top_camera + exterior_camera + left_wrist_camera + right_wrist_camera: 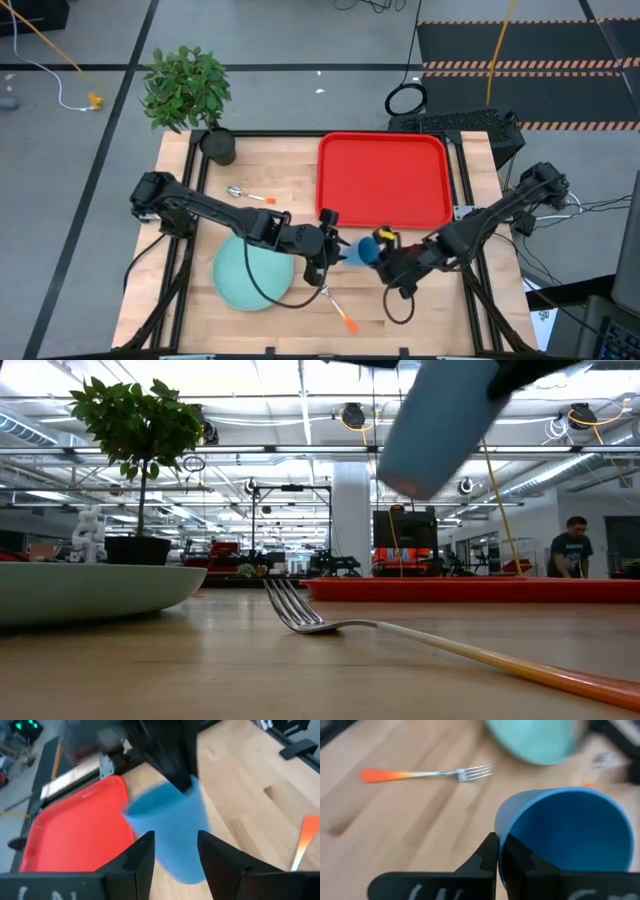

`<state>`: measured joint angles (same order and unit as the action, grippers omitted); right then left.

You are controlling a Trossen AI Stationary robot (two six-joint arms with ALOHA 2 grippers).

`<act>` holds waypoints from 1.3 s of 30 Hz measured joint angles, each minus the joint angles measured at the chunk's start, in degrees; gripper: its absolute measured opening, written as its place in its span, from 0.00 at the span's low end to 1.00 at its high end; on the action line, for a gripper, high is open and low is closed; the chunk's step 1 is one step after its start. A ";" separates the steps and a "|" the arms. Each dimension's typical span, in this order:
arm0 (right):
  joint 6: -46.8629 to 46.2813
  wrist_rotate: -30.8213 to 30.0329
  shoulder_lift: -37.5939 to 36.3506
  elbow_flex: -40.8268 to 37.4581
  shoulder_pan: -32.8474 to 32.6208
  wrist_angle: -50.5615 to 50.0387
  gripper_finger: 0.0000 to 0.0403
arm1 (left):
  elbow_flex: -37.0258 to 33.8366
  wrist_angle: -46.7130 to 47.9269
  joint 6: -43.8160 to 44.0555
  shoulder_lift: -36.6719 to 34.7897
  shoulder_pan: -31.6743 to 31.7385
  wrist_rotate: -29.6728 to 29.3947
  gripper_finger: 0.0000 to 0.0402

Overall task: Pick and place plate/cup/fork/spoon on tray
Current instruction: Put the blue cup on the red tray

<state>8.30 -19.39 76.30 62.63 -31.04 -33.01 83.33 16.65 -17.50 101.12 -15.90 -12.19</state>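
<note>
The blue cup (362, 250) hangs tilted above the table's near middle, just in front of the red tray (385, 180). My left gripper (330, 248) comes at it from the left and my right gripper (385, 255) from the right, and only the right one is shut on it. The pale teal plate (250, 275) lies flat on the wood under the left arm. The fork (335, 305) lies near the front edge, its tines toward the plate. The spoon (250, 195) lies beyond the plate. My left gripper (175, 842) is just short of the cup's closed end, its two fingers open and not yet around it. The fingers slant down from the table's left. The cup is clear of the table, tilted, with its mouth away from this gripper. My right gripper (498, 845) pinches the cup's rim (501, 827), one finger inside the cup and one outside. It slants down from the table's right. The cup's mouth faces this gripper, and the cup (435, 420) hangs clear above the wood.
A potted plant (217, 145) stands at the table's far left corner. The tray's raised rim (480, 588) runs just behind the cup. Bare wood lies at the near right. A person (570, 545) stands far off in the room.
</note>
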 joint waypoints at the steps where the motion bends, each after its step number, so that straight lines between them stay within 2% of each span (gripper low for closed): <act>1: -0.08 -1.89 -0.70 0.02 -0.27 0.11 0.00 | 0.00 0.17 0.24 0.07 0.12 -0.07 0.41; 4: -0.19 -4.85 -1.99 0.02 -0.96 0.11 0.00 | 0.00 -0.73 2.16 0.07 0.57 -2.37 0.49; 8: -0.31 -5.11 -2.67 0.02 -0.99 0.21 0.00 | 0.00 -2.87 7.01 0.07 1.25 -9.89 0.66; 10: -0.22 -7.56 -2.56 0.02 -0.97 -0.16 0.00 | 0.00 -3.73 8.42 0.07 1.64 -9.63 0.74; 12: -0.15 -10.76 -2.54 0.02 -1.01 -0.09 0.00 | 0.00 -4.26 9.11 0.05 1.86 -6.27 0.80; 16: 0.71 -15.64 -2.87 0.02 -0.95 -0.40 0.00 | 0.00 -4.07 10.40 0.08 2.16 -4.21 0.87; 24: 5.36 -16.76 -3.52 0.00 -0.95 3.59 0.00 | -0.53 -5.06 12.28 1.14 4.76 -4.18 0.89; 31: 8.74 -17.02 -3.80 -0.07 -0.34 4.44 0.00 | -0.77 -8.17 9.36 2.06 5.88 -3.47 0.88; 39: 12.17 -16.81 -4.00 -0.04 2.03 4.55 0.00 | -0.81 -8.86 3.33 2.10 7.55 -2.50 0.79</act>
<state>20.47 -36.20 72.29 62.59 -29.02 -28.46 82.52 7.79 -14.17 103.22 -8.35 -14.69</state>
